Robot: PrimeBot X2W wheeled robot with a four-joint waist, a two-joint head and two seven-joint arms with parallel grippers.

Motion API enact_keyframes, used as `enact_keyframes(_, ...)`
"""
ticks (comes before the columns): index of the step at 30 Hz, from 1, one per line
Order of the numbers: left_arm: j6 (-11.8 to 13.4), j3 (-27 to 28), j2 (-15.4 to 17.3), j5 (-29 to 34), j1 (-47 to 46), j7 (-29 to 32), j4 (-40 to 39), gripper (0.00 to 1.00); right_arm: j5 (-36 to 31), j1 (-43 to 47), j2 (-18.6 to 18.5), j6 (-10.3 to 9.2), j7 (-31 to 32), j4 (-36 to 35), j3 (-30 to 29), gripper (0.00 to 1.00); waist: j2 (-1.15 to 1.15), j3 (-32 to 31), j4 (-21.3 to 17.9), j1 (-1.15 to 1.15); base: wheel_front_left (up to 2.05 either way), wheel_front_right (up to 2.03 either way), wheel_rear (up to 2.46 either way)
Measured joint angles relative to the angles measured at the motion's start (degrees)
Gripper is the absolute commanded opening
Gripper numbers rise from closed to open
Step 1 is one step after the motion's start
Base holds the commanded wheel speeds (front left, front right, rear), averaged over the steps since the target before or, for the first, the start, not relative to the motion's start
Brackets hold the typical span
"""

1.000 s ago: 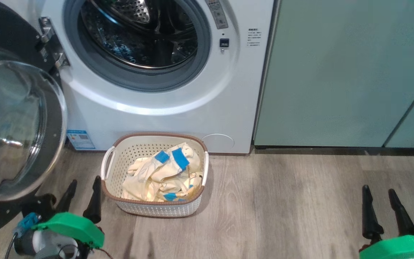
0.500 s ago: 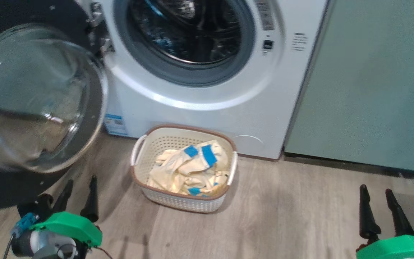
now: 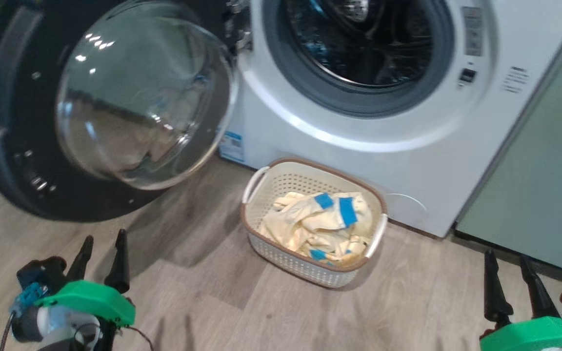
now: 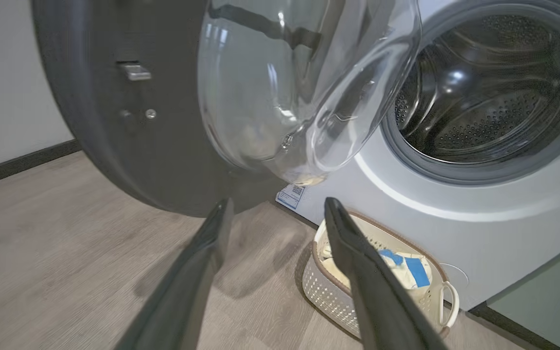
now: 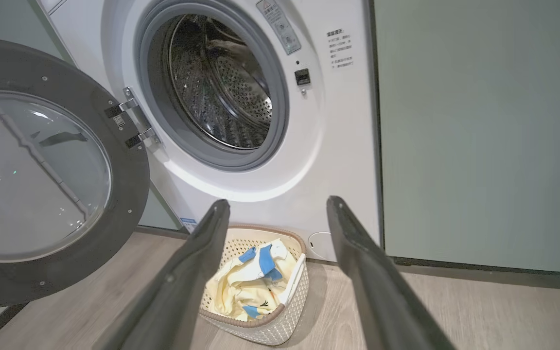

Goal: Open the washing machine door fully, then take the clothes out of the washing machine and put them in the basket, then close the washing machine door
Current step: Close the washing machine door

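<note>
Your left end effector (image 3: 104,236) and right end effector (image 3: 507,256) hang spread, empty; clothes (image 3: 315,224) lie in basket (image 3: 300,265); washing machine door (image 3: 3,122) open.

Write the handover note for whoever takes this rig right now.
Left gripper: open, empty, low over the floor, facing the washing machine door, not touching it.
Right gripper: open, empty, to the right of the basket.
Door: swung wide open to the left.
Clothes: in the basket, on the floor in front of the washing machine.
Done: door opened, clothes in the basket; no fabric shows in the visible part of the drum.
Left: close the door.
</note>
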Motion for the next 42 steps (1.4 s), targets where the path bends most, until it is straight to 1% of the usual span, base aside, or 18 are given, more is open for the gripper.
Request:
enact_keyframes(10, 0.0, 0.32, -0.63, 0.58, 0.01, -0.02, -0.29, 1.0, 0.0, -0.03, 0.0, 0.0, 0.0, 0.0, 0.07, 1.0, 0.0, 0.13, 6.62, 0.0, 0.0, 0.0, 0.0)
enact_keyframes(20, 0.0, 0.66, -0.68, 1.02, -0.01, -0.03, -0.68, 1.0, 0.0, -0.04, 0.03, 0.0, 0.0, -0.03, 0.02, 1.0, 0.0, 0.31, 11.27, 0.0, 0.0, 0.0, 0.0)
enact_keyframes(31, 0.0, 1.34, -0.69, 1.09, -0.01, -0.03, -1.85, 1.0, 0.0, -0.04, 0.14, 0.0, 0.0, -0.07, -0.05, 1.0, 0.0, 0.51, 13.49, 0.0, 0.0, 0.0, 0.0)
enact_keyframes(42, 0.0, 2.18, -0.97, 1.44, 0.02, -0.03, -3.28, 1.0, 0.0, -0.04, 0.15, 0.0, 0.0, -0.05, 0.14, 1.0, 0.0, 0.44, 13.65, 0.0, 0.0, 0.0, 0.0)
